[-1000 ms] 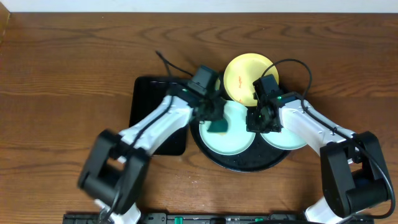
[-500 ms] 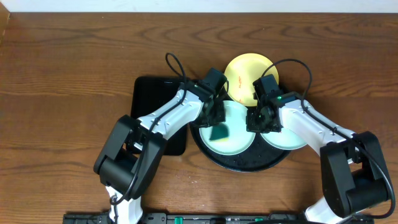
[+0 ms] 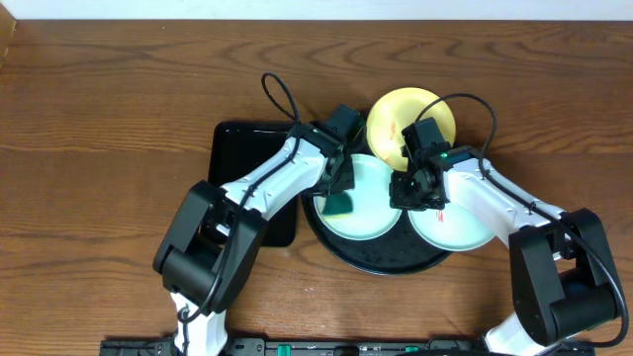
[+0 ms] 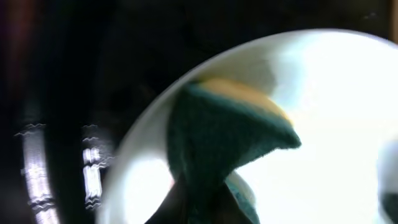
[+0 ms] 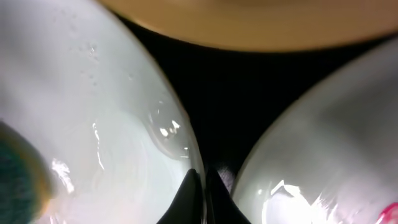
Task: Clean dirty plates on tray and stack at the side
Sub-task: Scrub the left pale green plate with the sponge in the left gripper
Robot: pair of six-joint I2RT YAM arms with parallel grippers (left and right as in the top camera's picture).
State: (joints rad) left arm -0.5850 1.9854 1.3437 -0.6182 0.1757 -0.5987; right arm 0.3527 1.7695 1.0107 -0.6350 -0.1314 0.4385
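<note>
The overhead view is evenly lit and sharp, with soft shadows. The left wrist view is blurred: the mint-white plate [image 4: 336, 124] is overexposed, the sponge [image 4: 217, 137] defocused, the left side black. The right wrist view is soft, with glare specks left of centre.

Wooden table [image 3: 99, 119], rectangular black tray [image 3: 229, 148], green sponge [image 3: 342, 204]
</note>
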